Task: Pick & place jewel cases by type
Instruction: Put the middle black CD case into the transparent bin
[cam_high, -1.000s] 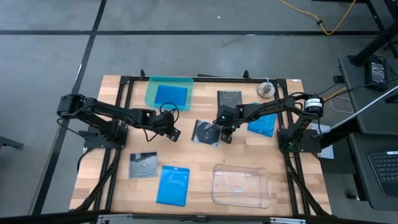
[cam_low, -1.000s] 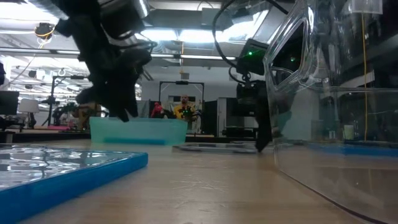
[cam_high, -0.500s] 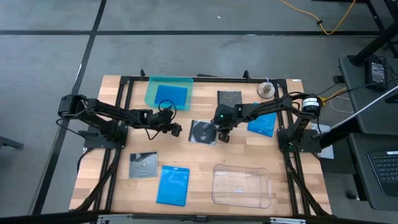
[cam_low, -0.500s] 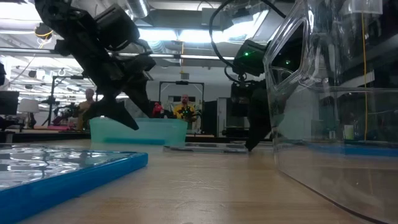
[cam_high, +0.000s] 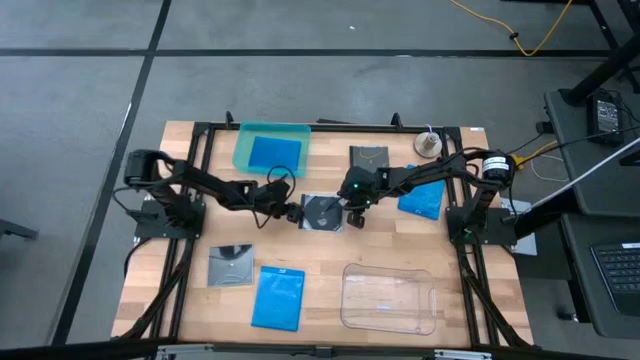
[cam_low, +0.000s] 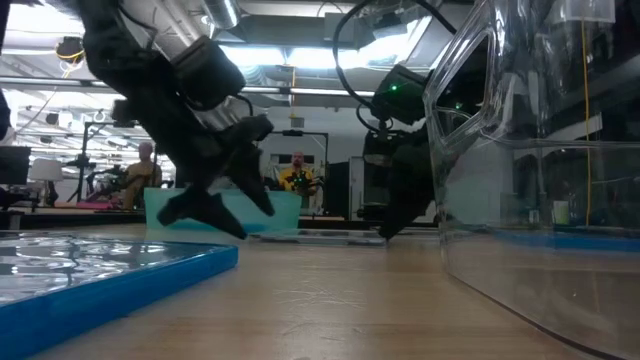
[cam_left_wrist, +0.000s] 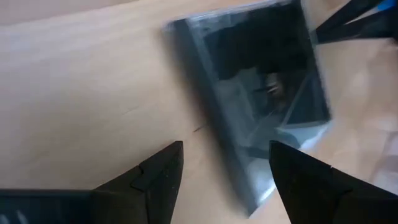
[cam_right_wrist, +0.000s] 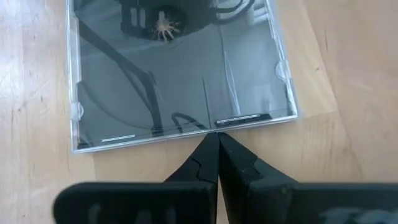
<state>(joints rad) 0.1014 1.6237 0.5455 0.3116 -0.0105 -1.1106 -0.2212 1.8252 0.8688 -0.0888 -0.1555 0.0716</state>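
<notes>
A dark square jewel case with a disc lies flat at mid-table. My right gripper is shut, and its tips stand at the case's right edge. My left gripper is open at the case's left side. In the left wrist view the case reaches in between its fingers. The low view shows the left gripper low over the table, left of the case. A blue case lies in the teal tray. My right gripper has its shut fingertips against the middle of the case's right edge. It comes slanting down from the table's right. The case lies flat on the wood. My left gripper: I cannot tell whether its fingers touch the case.
Another dark case lies at the far middle and a blue case under the right arm. Near the front lie a dark case, a blue case and a clear tray. A round spool sits far right.
My right gripper has moved toward the table's left with shut fingers, and the dark case has slid left along the table ahead of it. My left gripper has moved right toward the case and come down closer to the table.
</notes>
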